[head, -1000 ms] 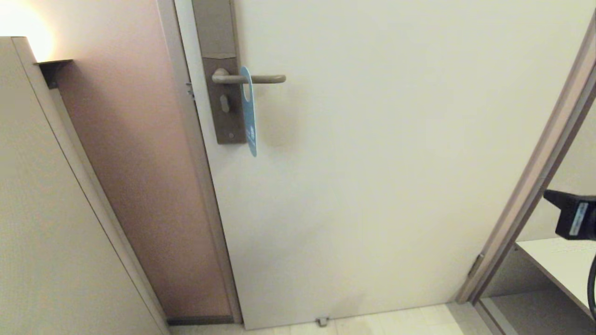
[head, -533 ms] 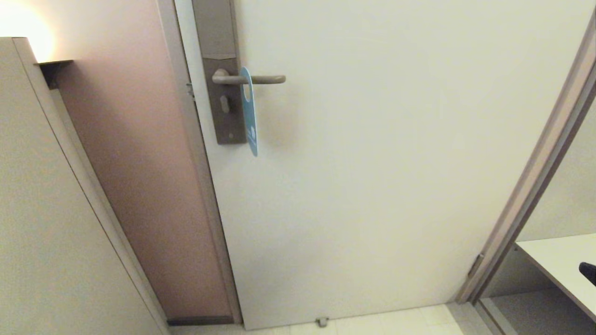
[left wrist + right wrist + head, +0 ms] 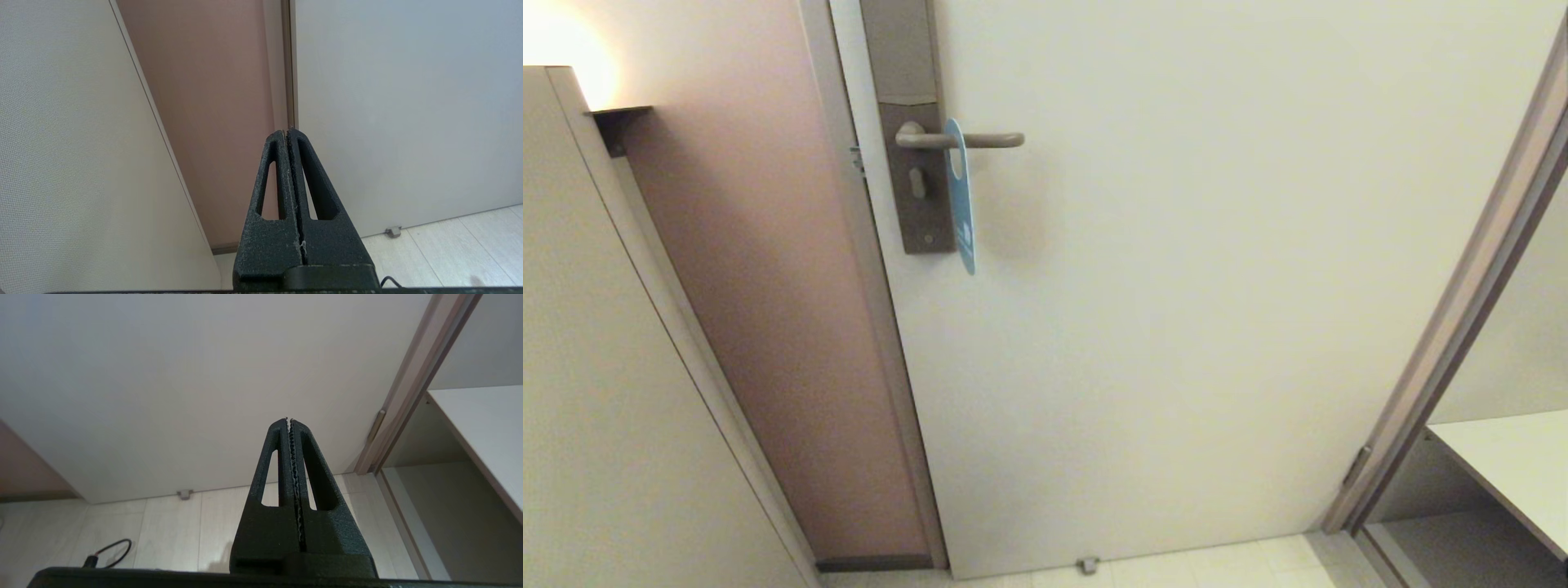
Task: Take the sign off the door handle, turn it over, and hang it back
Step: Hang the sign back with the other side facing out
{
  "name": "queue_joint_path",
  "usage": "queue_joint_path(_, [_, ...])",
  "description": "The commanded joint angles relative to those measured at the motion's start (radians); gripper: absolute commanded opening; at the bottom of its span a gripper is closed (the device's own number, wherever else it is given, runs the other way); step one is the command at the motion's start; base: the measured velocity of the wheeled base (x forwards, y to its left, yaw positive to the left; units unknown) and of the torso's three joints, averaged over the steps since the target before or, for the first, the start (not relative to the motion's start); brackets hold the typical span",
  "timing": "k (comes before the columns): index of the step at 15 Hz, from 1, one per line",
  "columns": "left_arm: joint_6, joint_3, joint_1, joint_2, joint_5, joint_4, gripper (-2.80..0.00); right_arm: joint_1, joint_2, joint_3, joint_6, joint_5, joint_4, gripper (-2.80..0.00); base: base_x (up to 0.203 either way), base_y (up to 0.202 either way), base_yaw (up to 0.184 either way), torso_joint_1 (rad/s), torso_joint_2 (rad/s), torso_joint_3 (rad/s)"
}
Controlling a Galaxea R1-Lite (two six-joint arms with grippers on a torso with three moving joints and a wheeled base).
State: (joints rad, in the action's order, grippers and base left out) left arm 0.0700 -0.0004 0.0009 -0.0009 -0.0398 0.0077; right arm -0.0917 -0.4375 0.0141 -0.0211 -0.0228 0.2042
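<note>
The sign (image 3: 961, 204) hangs by its oval hole on the door handle (image 3: 980, 140), blue side showing, seen nearly edge-on against the cream door (image 3: 1176, 286). The handle juts from a tall bronze backplate (image 3: 915, 163). Neither arm shows in the head view. My left gripper (image 3: 287, 131) is shut and empty, low down, pointing at the door's edge. My right gripper (image 3: 289, 419) is also shut and empty, low in front of the door, far below the sign. The sign and handle are out of both wrist views.
A beige cabinet side (image 3: 621, 392) stands on the left with a pink wall strip (image 3: 768, 310) beside the door. The door frame (image 3: 1462, 327) and a white shelf (image 3: 1503, 465) lie to the right. A door stop (image 3: 1086, 563) sits on the floor. A cable (image 3: 110, 551) lies on the floor tiles.
The right arm, seen at the head view's right edge a second ago, has dropped down and out of that view. The sign has stayed hanging on the handle.
</note>
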Motion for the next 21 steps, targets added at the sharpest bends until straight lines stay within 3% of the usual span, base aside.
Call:
queue_joint_path(1, [0.001, 0.000, 0.001, 0.001, 0.000, 0.000, -2.80, 0.002, 0.141, -0.013, 0.001, -0.002, -0.086, -2.80, 0.000, 0.000, 0.000, 0.000, 0.00, 0.000])
queue_joint_path(4, [0.001, -0.001, 0.001, 0.001, 0.000, 0.000, -2.80, 0.013, 0.151, -0.014, -0.011, 0.002, -0.141, -2.80, 0.000, 0.000, 0.000, 0.000, 0.00, 0.000])
queue_joint_path(7, [0.001, 0.000, 0.001, 0.001, 0.000, 0.000, -2.80, 0.096, 0.166, -0.014, -0.008, 0.011, -0.163, -2.80, 0.000, 0.000, 0.000, 0.000, 0.00, 0.000])
queue_joint_path(15, [0.001, 0.000, 0.001, 0.001, 0.000, 0.000, -2.80, 0.092, 0.383, -0.013, 0.001, 0.011, -0.206, -2.80, 0.000, 0.000, 0.000, 0.000, 0.00, 0.000])
queue_joint_path(21, [0.001, 0.000, 0.001, 0.001, 0.000, 0.000, -2.80, 0.092, 0.438, -0.014, 0.000, 0.010, -0.201, -2.80, 0.000, 0.000, 0.000, 0.000, 0.00, 0.000])
